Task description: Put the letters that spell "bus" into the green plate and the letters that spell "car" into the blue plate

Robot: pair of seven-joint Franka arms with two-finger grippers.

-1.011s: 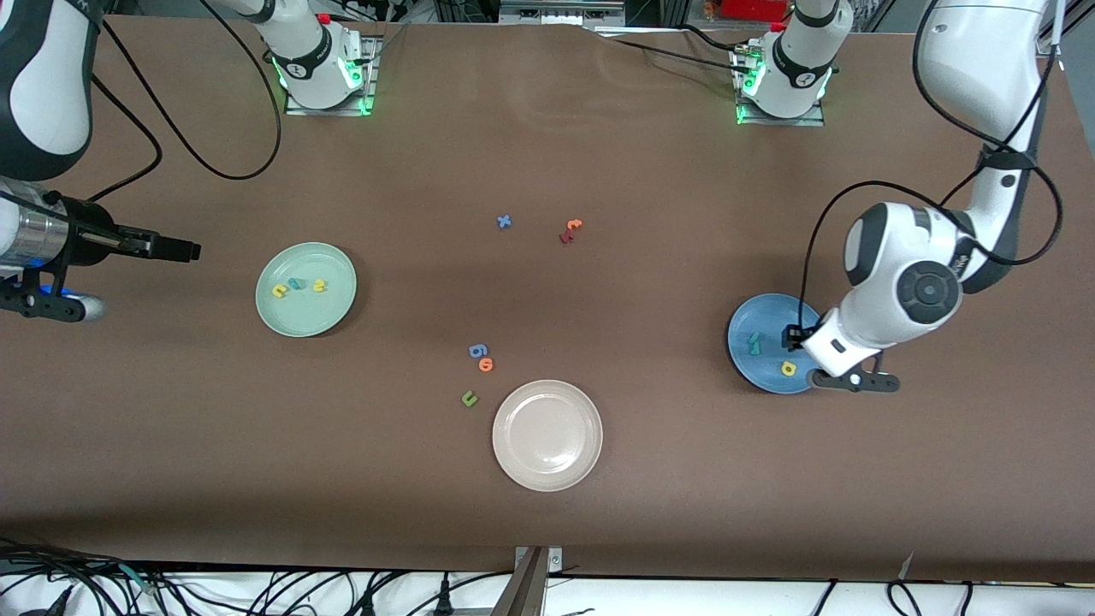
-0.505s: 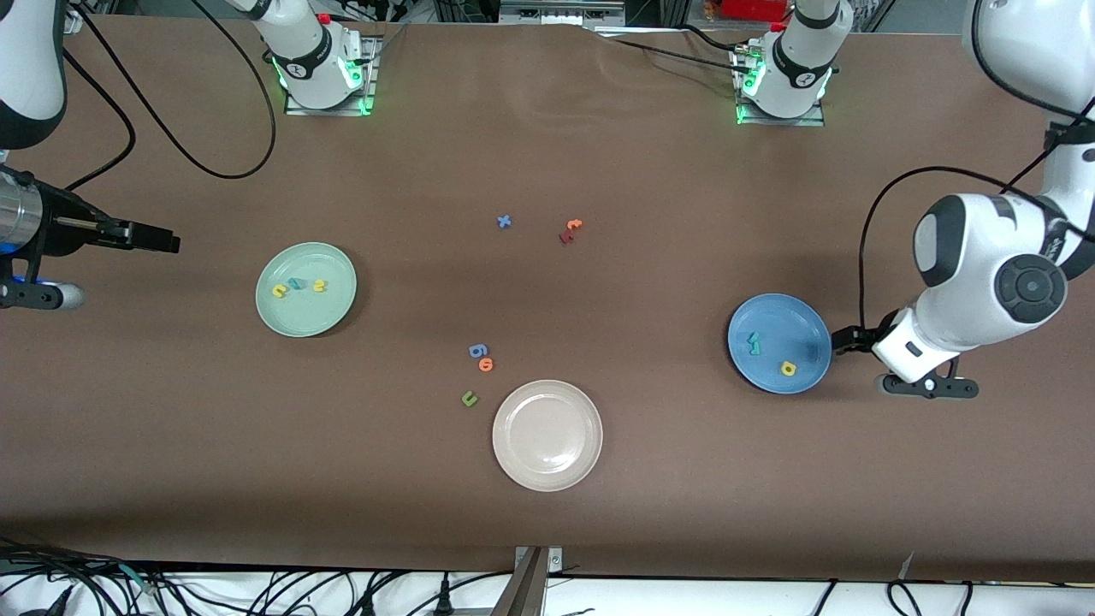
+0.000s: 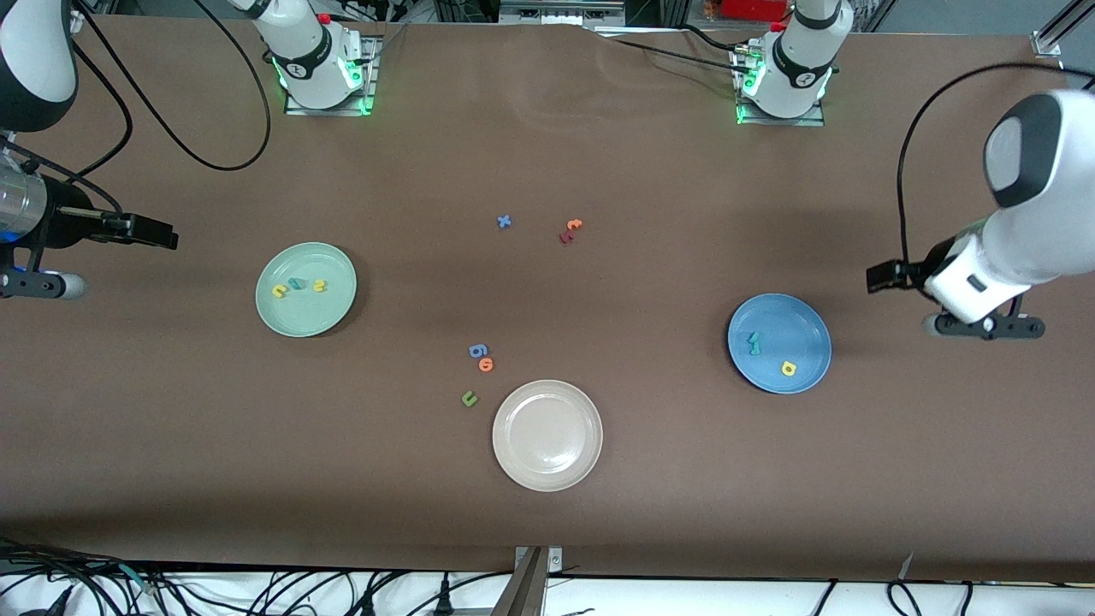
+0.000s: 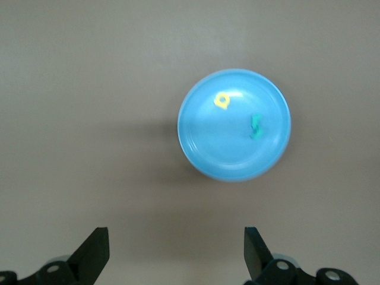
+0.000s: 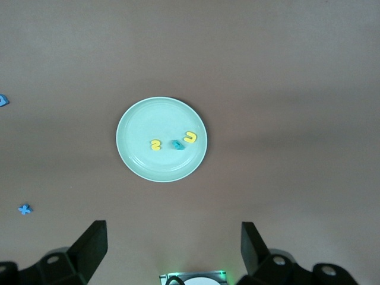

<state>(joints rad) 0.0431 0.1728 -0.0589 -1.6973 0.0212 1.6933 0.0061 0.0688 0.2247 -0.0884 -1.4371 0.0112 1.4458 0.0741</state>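
The green plate (image 3: 308, 318) (image 5: 160, 167) holds a yellow "u" (image 3: 280, 292) (image 5: 190, 137), a teal "b" (image 3: 296, 283) (image 5: 177, 144) and a yellow "s" (image 3: 319, 286) (image 5: 155, 145). On the blue plate (image 3: 802, 329) (image 4: 225, 155) lie a yellow "a" (image 3: 788, 369) (image 4: 222, 101) and one teal piece. My left gripper (image 3: 885, 276) (image 4: 176, 249) hangs open and empty over bare table beside the blue plate, toward the left arm's end. My right gripper (image 3: 158, 233) (image 5: 172, 249) is open and empty over bare table beside the green plate, toward the right arm's end.
A cream-white plate (image 3: 547, 469) sits near the front camera at mid-table. Beside it lie a dark green "u" (image 3: 469, 398), an orange "o" (image 3: 486, 364) and a blue "6" piece (image 3: 477, 350). Farther off are a blue "x" (image 3: 504, 222) and a red and orange pair (image 3: 570, 229).
My left gripper opened over the blue plate, then rose and drew away toward the left arm's end. The right arm drifted slightly away from the green plate.
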